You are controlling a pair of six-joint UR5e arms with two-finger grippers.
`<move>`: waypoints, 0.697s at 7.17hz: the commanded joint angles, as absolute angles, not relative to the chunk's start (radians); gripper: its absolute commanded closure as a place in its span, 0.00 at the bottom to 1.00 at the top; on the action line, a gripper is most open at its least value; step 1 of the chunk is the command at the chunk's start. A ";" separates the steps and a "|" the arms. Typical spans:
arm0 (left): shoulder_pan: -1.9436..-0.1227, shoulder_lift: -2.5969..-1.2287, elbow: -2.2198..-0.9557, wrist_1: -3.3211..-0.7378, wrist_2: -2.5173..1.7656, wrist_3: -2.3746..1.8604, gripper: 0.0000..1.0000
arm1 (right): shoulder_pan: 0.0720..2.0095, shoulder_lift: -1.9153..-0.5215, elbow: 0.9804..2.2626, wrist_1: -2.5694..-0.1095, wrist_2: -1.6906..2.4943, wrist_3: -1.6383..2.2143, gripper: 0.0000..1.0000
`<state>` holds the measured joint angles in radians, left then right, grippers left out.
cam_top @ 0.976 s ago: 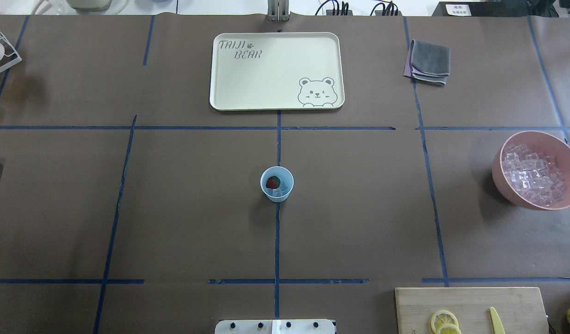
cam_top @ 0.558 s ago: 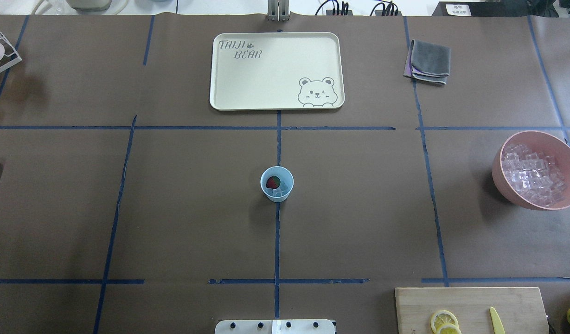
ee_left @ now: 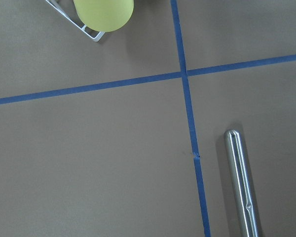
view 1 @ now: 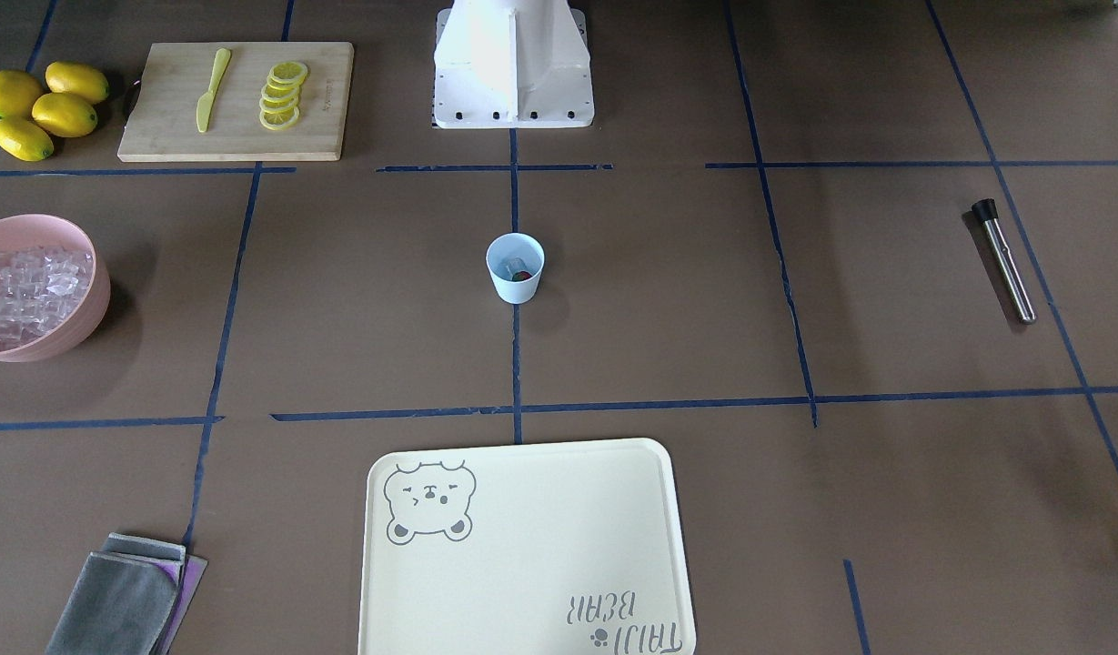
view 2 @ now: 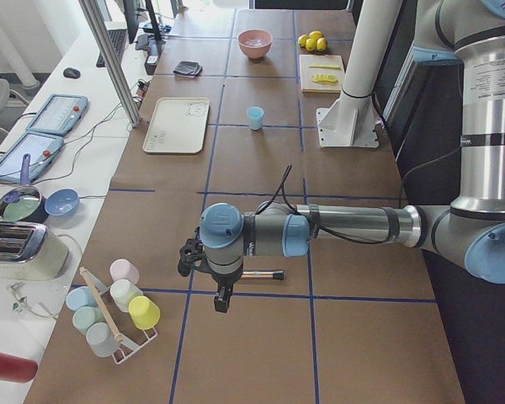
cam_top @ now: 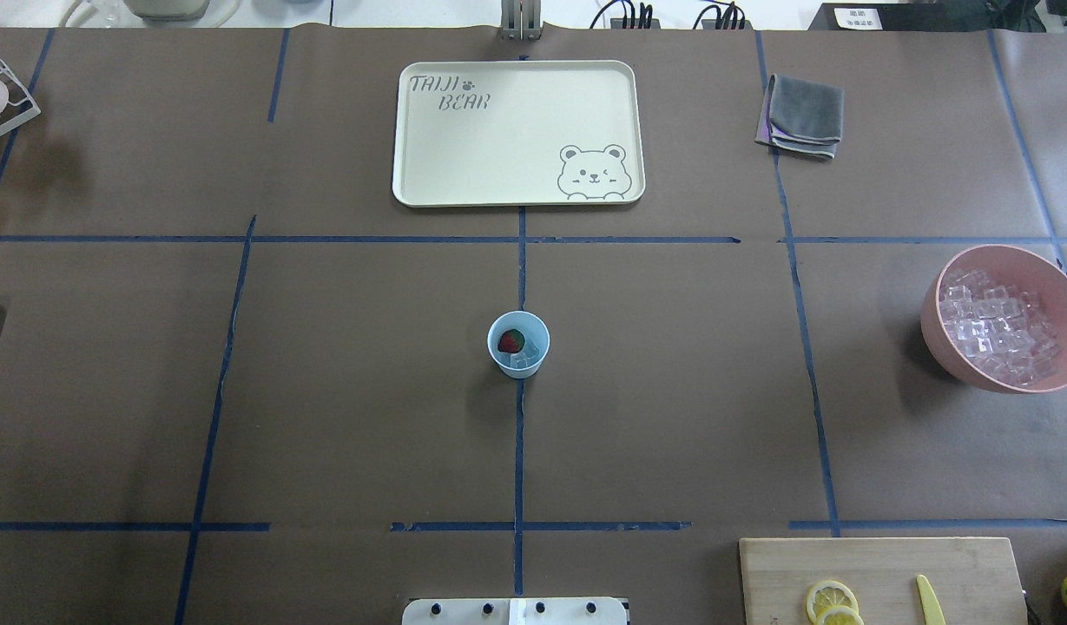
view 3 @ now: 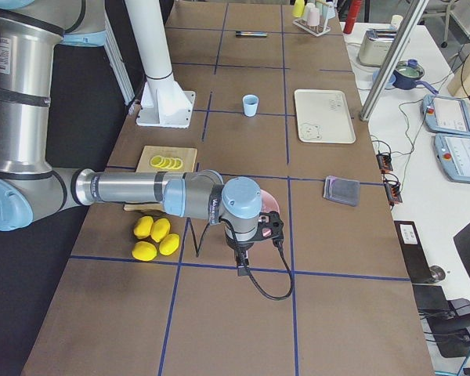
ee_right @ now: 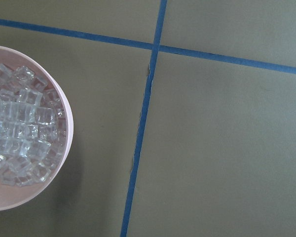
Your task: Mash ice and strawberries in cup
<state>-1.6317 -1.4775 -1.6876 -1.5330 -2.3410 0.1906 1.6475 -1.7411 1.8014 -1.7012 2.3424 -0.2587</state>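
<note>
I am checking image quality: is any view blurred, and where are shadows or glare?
Overhead exterior: sharp, a soft shadow lies below the cup. Left wrist-mounted: focused, a glare line runs along the metal rod. Right wrist-mounted: the pink bowl shades the paper to its right.

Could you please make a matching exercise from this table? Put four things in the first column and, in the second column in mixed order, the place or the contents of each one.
Column one:
1. cup
2. pink bowl
3. cutting board
4. metal rod

Column two:
a. carries lemon slices and a yellow knife
b. lies flat on the robot's left side
c. is heaped with clear cubes
d. stands in the middle, holding a strawberry and ice

Right pairs: 1-d, 2-c, 3-a, 4-b.
</note>
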 commanded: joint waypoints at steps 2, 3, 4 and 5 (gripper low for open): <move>-1.631 -1.463 -1.687 -1.534 -2.344 0.190 0.00 | 1.647 -1.741 1.793 -1.701 2.342 -0.258 0.01; -1.631 -1.460 -1.687 -1.534 -2.344 0.192 0.00 | 1.647 -1.741 1.793 -1.701 2.342 -0.258 0.01; -1.631 -1.451 -1.687 -1.537 -2.344 0.192 0.00 | 1.647 -1.743 1.793 -1.701 2.342 -0.258 0.01; -1.631 -1.450 -1.687 -1.536 -2.342 0.192 0.00 | 1.647 -1.743 1.793 -1.701 2.342 -0.258 0.00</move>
